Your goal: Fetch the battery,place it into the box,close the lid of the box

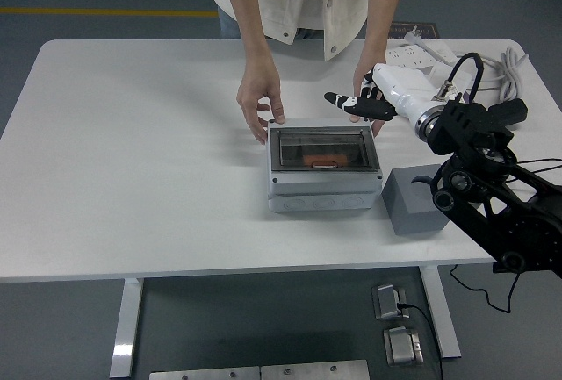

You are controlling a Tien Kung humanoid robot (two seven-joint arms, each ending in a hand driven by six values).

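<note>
White tabletop (132, 161) carries the grey box (324, 169), its clear lid (320, 146) down over the orange battery (320, 163) inside. Person's hand (260, 99) steadies its far-left corner. Right hand (362, 105) hovers just beyond, fingers (341, 100) extended, holding nothing.

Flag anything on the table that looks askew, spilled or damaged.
Nothing stands out. The box sits square on the table with its clear lid down flat and the orange battery visible inside. The right hand hovers behind it, holding nothing. A person's hand rests at the box's far-left corner.
</note>
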